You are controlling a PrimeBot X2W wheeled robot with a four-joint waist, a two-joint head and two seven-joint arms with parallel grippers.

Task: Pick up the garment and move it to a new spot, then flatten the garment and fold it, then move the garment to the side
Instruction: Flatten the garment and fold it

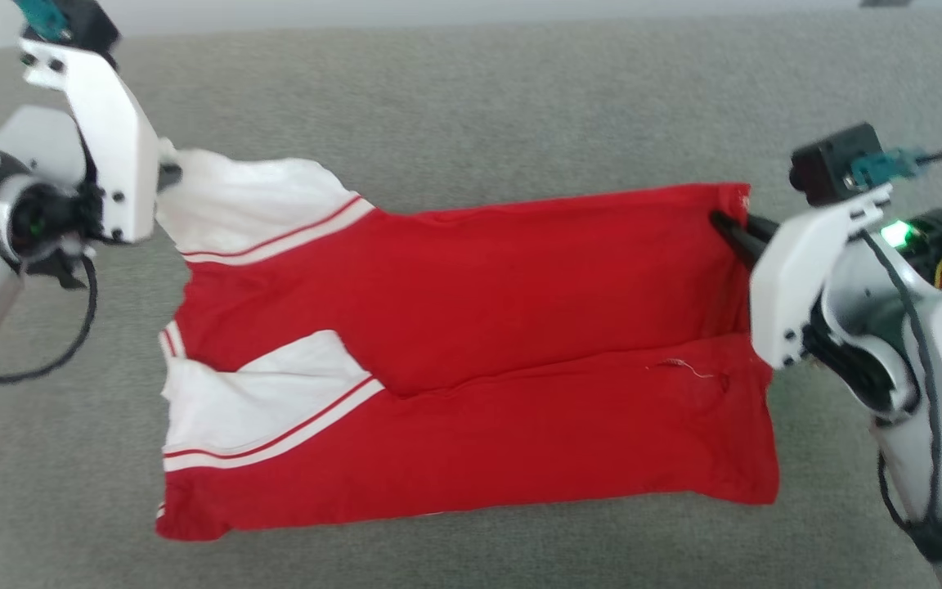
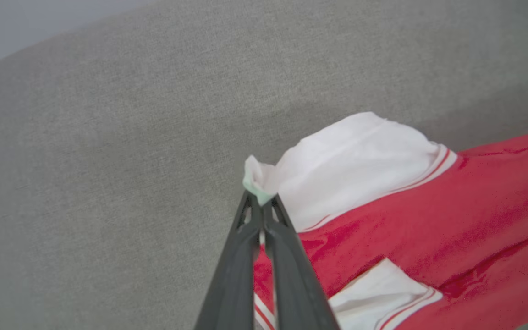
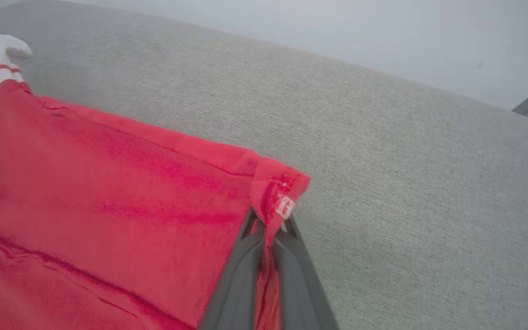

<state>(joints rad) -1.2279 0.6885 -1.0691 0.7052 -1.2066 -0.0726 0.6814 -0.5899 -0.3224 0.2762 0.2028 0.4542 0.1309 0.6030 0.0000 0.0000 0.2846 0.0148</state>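
Right now the red T-shirt [image 1: 471, 327] is lying spread across the grey cloth-covered counter [image 1: 471, 106], taking up the middle of the head view. Its white sleeves are sitting toward the left of that frame and its hem is running down the right side. A long crease is crossing the red body from left to right, so one red layer is lying over another.

The left claw [image 2: 260, 204] is reaching in from the upper left of the head view. Its two dark fingers are pressing together on the tip of the far white sleeve [image 2: 351, 160], and a small bunch of white cloth is poking out past the fingertips in the left wrist view. The near sleeve [image 1: 266, 393], with its red and white striped trim, is resting flat at the lower left.

The right claw [image 3: 269, 224] is coming in from the right of the head view. It is clamping shut on the far hem corner at the upper right of the shirt, and red cloth is passing between its fingers just under a small white label [image 3: 285, 206].
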